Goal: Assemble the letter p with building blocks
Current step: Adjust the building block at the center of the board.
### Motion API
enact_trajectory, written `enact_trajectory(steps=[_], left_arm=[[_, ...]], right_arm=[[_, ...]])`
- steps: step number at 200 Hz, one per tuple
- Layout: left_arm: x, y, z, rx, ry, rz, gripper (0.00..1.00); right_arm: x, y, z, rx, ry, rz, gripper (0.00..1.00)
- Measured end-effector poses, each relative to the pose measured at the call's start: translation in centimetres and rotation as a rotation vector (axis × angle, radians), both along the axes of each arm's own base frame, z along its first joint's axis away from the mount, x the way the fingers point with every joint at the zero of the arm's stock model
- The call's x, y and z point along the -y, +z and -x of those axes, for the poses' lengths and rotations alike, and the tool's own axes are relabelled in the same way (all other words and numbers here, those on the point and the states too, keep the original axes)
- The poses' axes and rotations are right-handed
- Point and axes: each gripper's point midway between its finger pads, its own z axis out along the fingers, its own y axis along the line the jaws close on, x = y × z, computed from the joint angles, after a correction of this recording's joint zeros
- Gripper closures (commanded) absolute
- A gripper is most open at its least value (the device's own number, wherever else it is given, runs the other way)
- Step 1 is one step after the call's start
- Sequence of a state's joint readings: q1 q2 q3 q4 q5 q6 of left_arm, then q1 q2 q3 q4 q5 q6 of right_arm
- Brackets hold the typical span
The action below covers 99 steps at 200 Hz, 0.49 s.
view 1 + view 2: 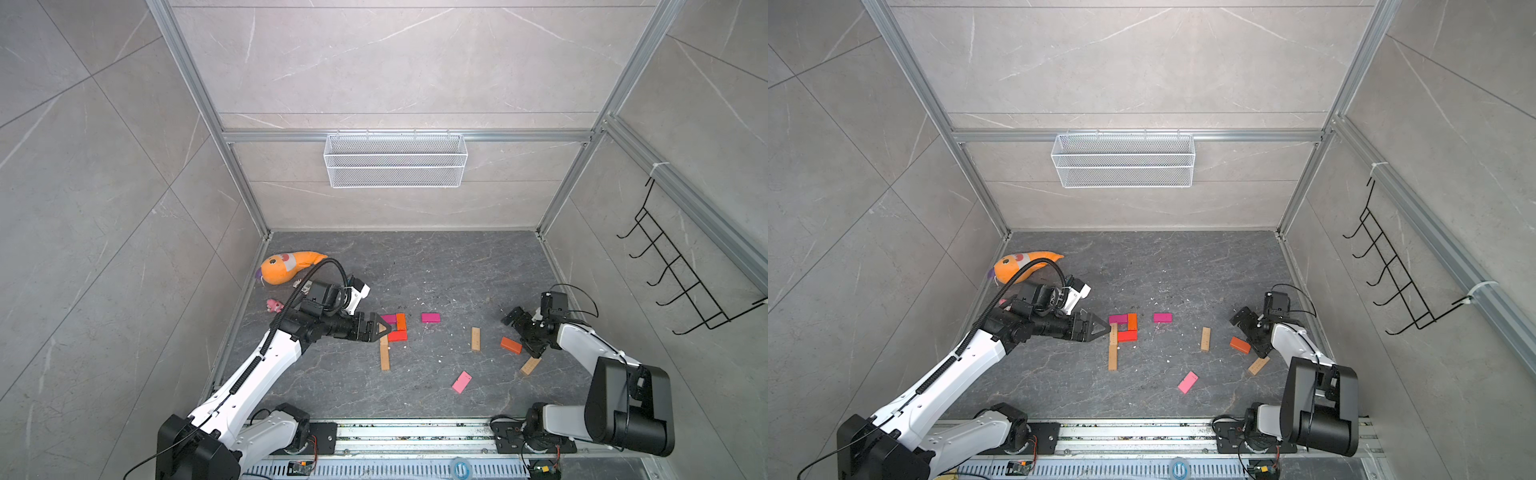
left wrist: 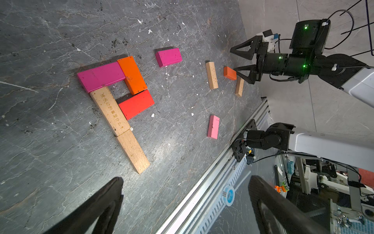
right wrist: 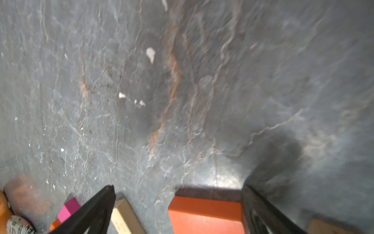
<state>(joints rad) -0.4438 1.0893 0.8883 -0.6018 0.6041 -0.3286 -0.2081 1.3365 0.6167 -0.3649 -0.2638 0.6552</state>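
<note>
Left gripper (image 2: 185,188) wide, empty; letter p (image 2: 109,107) just ahead of tips, open floor (image 2: 50,131) around. Right gripper (image 3: 178,188) wide, orange brick (image 3: 204,214) between jaws, close against one finger.

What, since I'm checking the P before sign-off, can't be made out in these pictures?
- Top views: the left gripper covers part of the upper stem of the letter p.
- Right wrist view: the orange brick is cut off by the frame edge; whether the open right gripper touches it is unclear.
- Top views: print on the loose tan bricks is too small to read.
</note>
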Motion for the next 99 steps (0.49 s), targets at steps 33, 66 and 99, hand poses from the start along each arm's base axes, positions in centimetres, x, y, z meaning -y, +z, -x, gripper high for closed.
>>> enact_trajectory(steps=[33, 66, 99], left_arm=[[0.0, 0.0, 0.0, 0.000, 0.000, 0.000, 0.00], [0.0, 0.0, 0.0, 0.000, 0.000, 0.000, 0.00], [0.0, 0.0, 0.0, 0.000, 0.001, -0.001, 0.01]], right_arm=[[-2.4, 0.1, 0.7, 0.002, 0.044, -0.047, 0.00], [-5.5, 0.3, 2.0, 0.002, 0.093, -0.101, 0.00], [-8.2, 0.2, 3.7, -0.045, 0.171, -0.113, 0.00]])
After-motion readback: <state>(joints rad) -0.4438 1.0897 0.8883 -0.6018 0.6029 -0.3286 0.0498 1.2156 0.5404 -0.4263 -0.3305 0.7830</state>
